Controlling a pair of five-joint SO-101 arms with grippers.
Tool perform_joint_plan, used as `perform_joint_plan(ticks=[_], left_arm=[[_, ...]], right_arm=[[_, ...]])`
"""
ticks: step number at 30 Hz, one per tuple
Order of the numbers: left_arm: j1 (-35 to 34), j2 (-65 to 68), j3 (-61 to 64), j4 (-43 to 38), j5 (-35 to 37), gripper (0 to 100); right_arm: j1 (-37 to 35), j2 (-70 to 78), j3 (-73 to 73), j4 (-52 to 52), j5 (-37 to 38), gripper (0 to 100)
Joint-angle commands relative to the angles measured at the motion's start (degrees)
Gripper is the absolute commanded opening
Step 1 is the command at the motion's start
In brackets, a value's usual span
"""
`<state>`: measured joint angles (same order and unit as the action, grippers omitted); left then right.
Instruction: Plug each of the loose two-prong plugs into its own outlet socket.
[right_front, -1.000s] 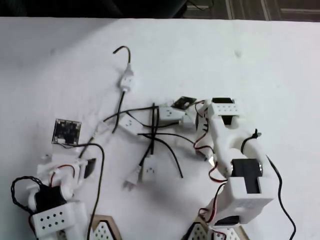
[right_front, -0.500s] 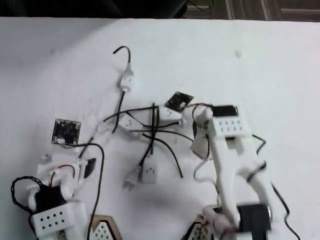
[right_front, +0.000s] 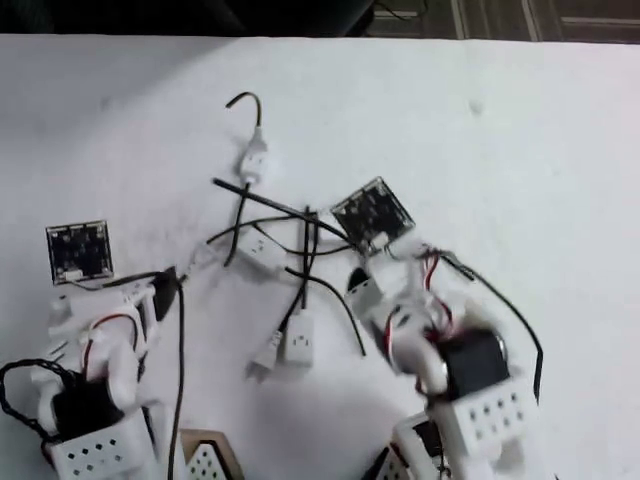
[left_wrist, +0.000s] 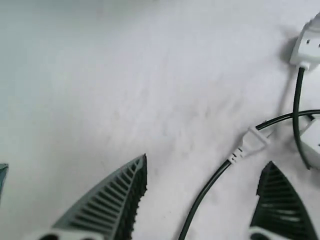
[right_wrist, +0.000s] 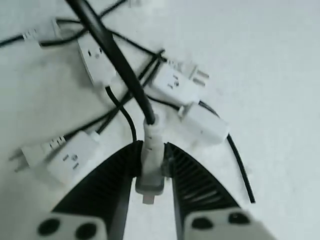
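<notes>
A white table (right_front: 520, 150) filled the high view. The right arm (right_front: 470, 390), white plastic with red wiring, sat at the lower right of that frame. The left arm (right_front: 95, 400), built alike, sat at the lower left. Between them, around the centre of the frame, lay a tangle of thin black cords (right_front: 330, 290) joining small white pieces.

Three white rectangular outlet blocks showed in that tangle. The first outlet block (right_front: 262, 250) lay just left of centre, and the second outlet block (right_front: 298, 340) lay below it. The third outlet block (right_front: 253, 160) lay above, its cord curling into a hook toward the upper middle. A loose white two-prong plug (right_front: 262, 365) rested just beside the second block, on its lower left.

In the right wrist view, the right gripper (right_wrist: 151, 146) had its black ribbed fingers (right_wrist: 112, 182) closed against a slim white plug (right_wrist: 149, 167), pinching it from both sides. That plug's black cord (right_wrist: 110, 50) ran straight away from the fingers, crossing over the outlet blocks beyond.

In the left wrist view, the left gripper (left_wrist: 207, 161) held nothing, and its dark ribbed fingers (left_wrist: 117, 200) were spread wide above bare table. Another small white plug (left_wrist: 250, 142) on a black cord lay flat just beyond the fingertips, touching neither of them.
</notes>
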<state>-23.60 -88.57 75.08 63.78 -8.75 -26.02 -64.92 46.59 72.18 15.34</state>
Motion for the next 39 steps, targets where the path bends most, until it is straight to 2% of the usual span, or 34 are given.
perform_joint_plan(ticks=[1, 10, 18, 22, 26, 30, 34, 39], left_arm=[[4.35, -0.4, -3.69, -0.88, 2.64, 35], [19.65, -0.4, -6.51, -1.32, 10.9, 35], [29.67, -0.4, -9.93, -0.88, 12.22, 35], [34.86, -0.4, -10.11, -0.79, 12.13, 35], [36.44, -1.36, -10.9, 1.23, 11.96, 35], [36.53, -7.6, -11.6, 4.57, 11.96, 35], [41.01, -16.04, -10.64, 8.09, 11.69, 35], [46.29, -15.43, -9.05, 8.79, 7.3, 35]], right_arm=[[-4.62, -6.55, 2.2, -6.11, -4.75, 1.7], [-15.25, -14.9, 10.9, -14.9, -13.98, 1.7], [-23.78, -16.13, 15.47, -17.01, -15.47, 1.7], [-24.04, -15.69, 17.76, -19.56, -15.47, 1.7], [-23.96, -15.69, 20.04, -20.09, -15.3, 1.7], [-23.69, -15.69, 21.45, -20.18, -15.12, 1.7], [-23.69, -15.69, 21.54, -20.18, -15.12, 1.7], [-23.69, -15.69, 21.54, -20.18, -15.12, 1.7]])
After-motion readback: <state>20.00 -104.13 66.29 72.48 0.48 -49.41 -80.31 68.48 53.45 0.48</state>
